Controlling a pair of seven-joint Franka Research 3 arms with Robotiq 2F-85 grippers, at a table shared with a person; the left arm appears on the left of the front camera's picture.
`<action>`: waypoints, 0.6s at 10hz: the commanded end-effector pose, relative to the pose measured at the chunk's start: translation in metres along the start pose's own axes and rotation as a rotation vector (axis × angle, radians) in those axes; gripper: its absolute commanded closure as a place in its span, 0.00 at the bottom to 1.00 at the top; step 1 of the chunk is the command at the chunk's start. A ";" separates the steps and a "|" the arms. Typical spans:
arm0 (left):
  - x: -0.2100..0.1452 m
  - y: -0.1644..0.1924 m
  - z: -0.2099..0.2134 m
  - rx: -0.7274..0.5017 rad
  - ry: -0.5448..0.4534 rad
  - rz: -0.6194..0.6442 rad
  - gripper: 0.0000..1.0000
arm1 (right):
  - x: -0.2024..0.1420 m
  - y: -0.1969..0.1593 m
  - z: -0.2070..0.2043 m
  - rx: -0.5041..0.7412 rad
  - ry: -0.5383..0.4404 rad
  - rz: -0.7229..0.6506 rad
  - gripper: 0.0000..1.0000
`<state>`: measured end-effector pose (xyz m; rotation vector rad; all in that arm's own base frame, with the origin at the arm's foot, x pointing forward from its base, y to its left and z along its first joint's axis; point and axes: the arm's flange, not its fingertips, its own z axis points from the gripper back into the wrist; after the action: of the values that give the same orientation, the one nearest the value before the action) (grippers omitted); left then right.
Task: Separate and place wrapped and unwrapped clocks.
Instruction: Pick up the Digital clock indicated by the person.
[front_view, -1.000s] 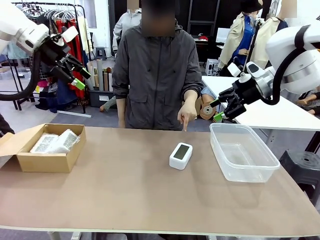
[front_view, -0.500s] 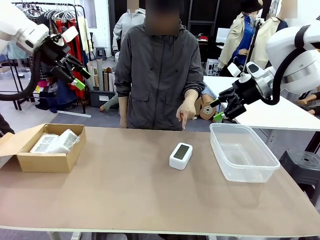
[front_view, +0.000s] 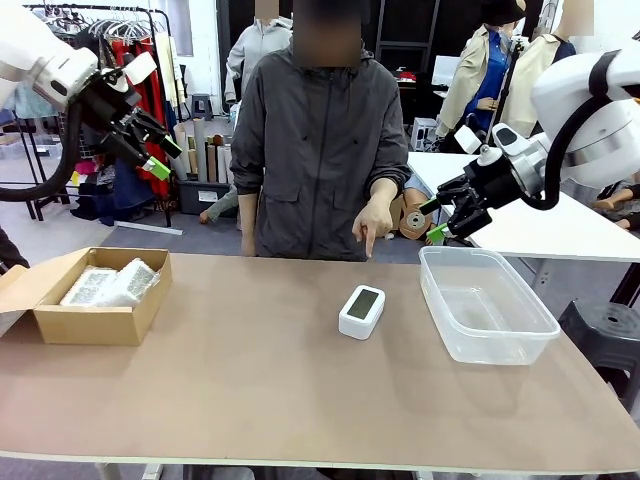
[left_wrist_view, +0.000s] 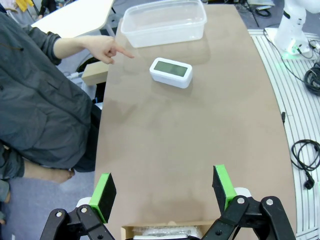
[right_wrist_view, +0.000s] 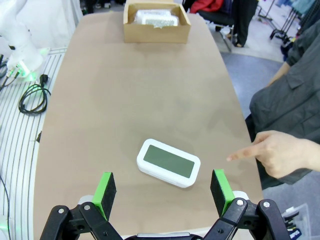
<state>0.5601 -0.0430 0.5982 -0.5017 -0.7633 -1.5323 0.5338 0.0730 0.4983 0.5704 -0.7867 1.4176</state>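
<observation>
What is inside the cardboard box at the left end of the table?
Two whitish bubble-wrapped bundles lie side by side in the cardboard box. They cover its floor, so anything beneath them cannot be seen.

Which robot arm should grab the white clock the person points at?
Probably the right: the right gripper, open, hovers nearer the clock and clear tub; the left gripper hangs above the cardboard box.

White arms (front_view: 600, 110) carry black jaws, green pads (front_view: 158, 167).
</observation>
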 end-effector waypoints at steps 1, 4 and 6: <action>0.001 -0.001 0.001 -0.005 -0.001 -0.003 0.00 | 0.038 0.015 -0.008 -0.065 0.016 -0.080 0.00; 0.001 -0.001 0.001 -0.005 -0.001 -0.003 0.00 | 0.078 0.036 -0.016 -0.153 0.123 -0.242 0.00; 0.001 -0.001 0.001 -0.005 -0.001 -0.003 0.00 | 0.096 0.035 -0.021 -0.208 0.245 -0.349 0.00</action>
<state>0.5602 -0.0431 0.5983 -0.5016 -0.7634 -1.5328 0.5013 0.1462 0.5526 0.3901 -0.6898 1.1159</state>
